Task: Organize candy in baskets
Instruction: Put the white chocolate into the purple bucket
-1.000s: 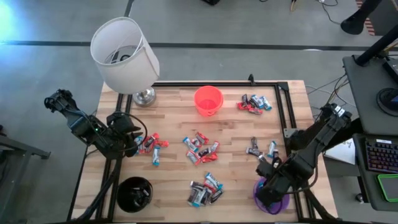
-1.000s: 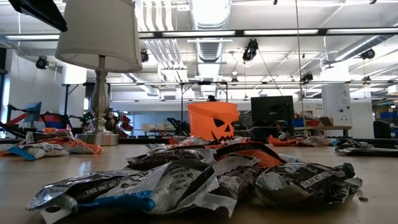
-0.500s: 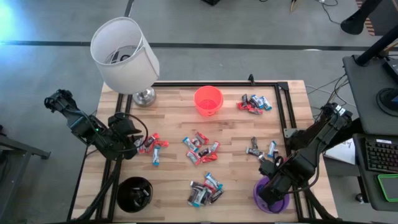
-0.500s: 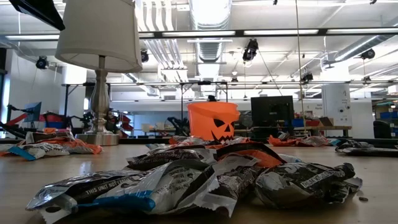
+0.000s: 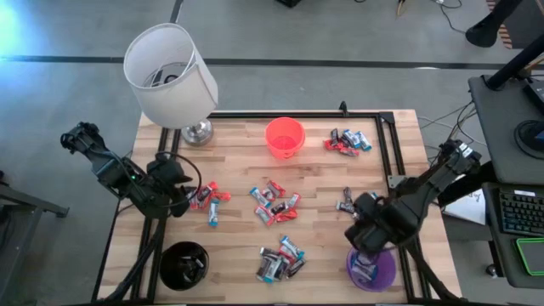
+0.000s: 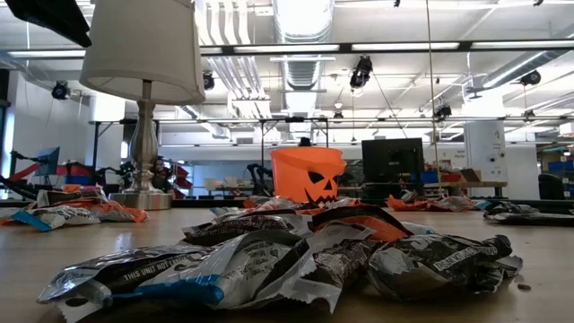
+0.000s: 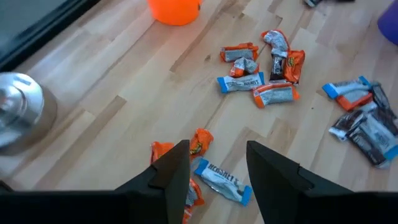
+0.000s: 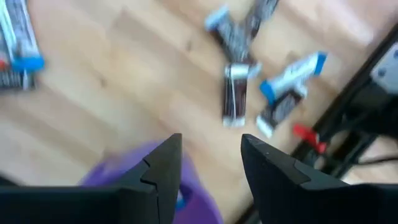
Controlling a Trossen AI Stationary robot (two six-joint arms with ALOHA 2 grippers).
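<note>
We judge the right gripper (image 5: 367, 235), fingers open and empty just beside the purple basket (image 5: 371, 268), should descend squarely onto nearby candy (image 5: 357, 204); left gripper (image 5: 189, 197) open too.

You have a pale butcher-block wooden table (image 5: 238, 246), planks showing grain under a light sheen. On it, the crinkled foil-like candy wrappers (image 6: 269, 256) look glossy and catch the light. The orange-red round bucket (image 6: 308, 174) beyond the wrappers looks like smooth plastic. Left of that bucket, the polished chrome metal lamp base (image 7: 18, 112) is mirror-bright, under a matt white cloth-like lampshade (image 5: 170, 75). The black metal frame rails (image 5: 387, 153) along the table's edges look matt.
</note>
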